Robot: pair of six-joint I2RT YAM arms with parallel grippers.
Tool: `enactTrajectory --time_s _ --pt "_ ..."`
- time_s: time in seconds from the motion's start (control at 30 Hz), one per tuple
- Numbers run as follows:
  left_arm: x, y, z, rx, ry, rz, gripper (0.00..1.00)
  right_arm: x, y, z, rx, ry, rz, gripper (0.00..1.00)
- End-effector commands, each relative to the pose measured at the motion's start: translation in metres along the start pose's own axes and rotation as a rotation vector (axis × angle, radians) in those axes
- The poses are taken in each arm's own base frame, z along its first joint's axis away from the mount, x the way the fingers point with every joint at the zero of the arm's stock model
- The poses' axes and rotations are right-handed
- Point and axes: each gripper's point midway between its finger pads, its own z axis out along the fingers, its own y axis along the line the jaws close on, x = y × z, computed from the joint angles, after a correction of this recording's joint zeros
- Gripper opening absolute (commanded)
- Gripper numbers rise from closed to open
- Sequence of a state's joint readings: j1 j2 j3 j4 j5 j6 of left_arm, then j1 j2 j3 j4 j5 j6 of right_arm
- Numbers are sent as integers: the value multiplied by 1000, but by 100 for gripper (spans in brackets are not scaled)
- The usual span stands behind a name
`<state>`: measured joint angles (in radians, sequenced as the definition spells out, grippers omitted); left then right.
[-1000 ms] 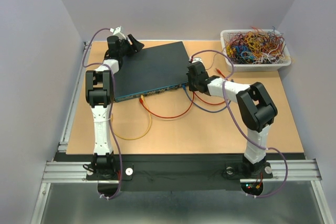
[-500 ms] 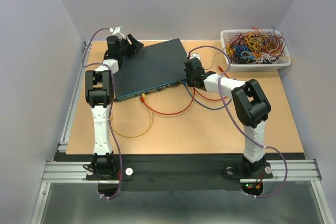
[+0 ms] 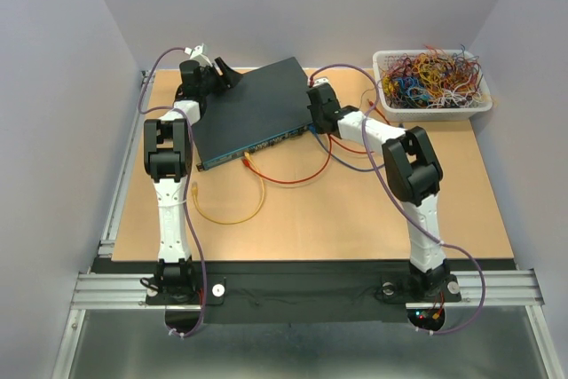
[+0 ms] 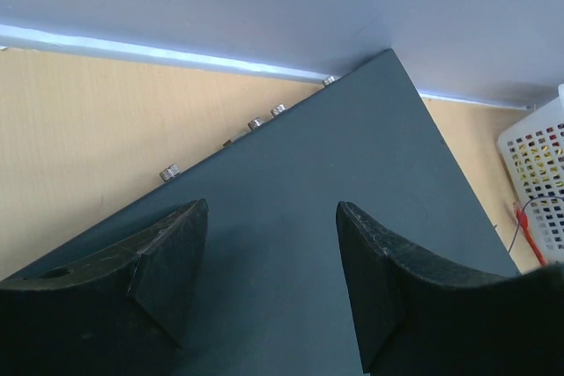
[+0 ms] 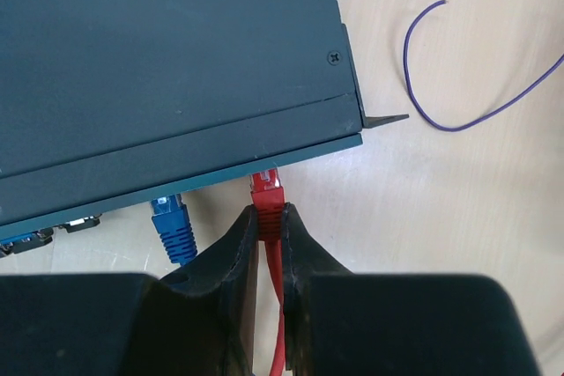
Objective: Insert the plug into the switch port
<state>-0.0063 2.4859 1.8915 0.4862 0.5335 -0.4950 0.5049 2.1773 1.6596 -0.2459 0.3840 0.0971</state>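
Left tool (image 4: 271,217): jaws apart, poised over the switch box (image 4: 352,182) at its 10 o'clock corner; likely bracing against push, contact unclear. Right tool (image 5: 271,217): clamped on the red plug (image 5: 267,189), nose-first at the switch port (image 5: 263,165), 3 o'clock of the blue plug (image 5: 173,222). Seating unconfirmed.

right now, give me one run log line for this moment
right pincer: shut on red plug | plug: tip at switch front face, seating unclear | left pincer: open over switch top
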Motion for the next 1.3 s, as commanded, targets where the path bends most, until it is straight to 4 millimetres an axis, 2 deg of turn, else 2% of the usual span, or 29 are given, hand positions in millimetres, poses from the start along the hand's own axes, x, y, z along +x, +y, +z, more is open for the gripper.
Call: enactTrajectory --time_s 0.0,0.07,0.17,0.23,0.27,0.33,0.53,0.73,0.87,0.93,0.97,1.0,1.03,1.07,1.13,1.17,1.2,1.27 --pt "-1 -13 -8 20 35 1 71 -157 -13 -31 -8 -474 120 2" --pt "0 -12 -8 17 37 0 71 -157 -13 -27 2 -487 81 6" --pt "0 -13 -8 18 36 -1 71 -149 -14 -18 9 -471 76 21" --pt "-1 -12 -8 16 35 -1 71 -140 -12 -16 1 -454 79 27" --pt "-1 -13 -8 18 36 -1 71 -138 -13 -16 1 -451 85 33" --pt "-1 -12 -8 16 36 -2 71 -134 -14 -18 4 -444 95 37" --pt "-3 -12 -8 14 30 4 71 -133 -23 -40 6 -457 106 53" --pt "-3 -13 -8 15 26 4 71 -133 -37 -72 10 -474 152 61" --pt "-7 -16 -12 17 10 14 71 -125 -49 -94 26 -478 171 64" --pt "-13 -23 -18 23 -7 20 70 -120 -53 -103 28 -477 182 67" --pt "-27 -33 -23 33 -39 39 70 -114 -58 -112 28 -477 188 69" --pt "-23 -32 -27 26 -36 37 71 -108 -60 -115 29 -470 190 71" --pt "-26 -36 -30 26 -45 41 70 -102 -59 -118 19 -465 207 79" --pt "-41 -48 -38 38 -76 61 71 -90 -63 -126 15 -454 212 84" --pt "-42 -54 -48 33 -79 64 71 -78 -64 -134 1 -444 249 87" --pt "-49 -68 -57 39 -99 81 71 -63 -66 -138 -4 -427 251 88" --pt "-61 -82 -62 53 -122 100 71 -58 -67 -142 -12 -425 261 89" --pt "-56 -91 -71 52 -116 105 71 -44 -63 -147 -47 -407 285 91"
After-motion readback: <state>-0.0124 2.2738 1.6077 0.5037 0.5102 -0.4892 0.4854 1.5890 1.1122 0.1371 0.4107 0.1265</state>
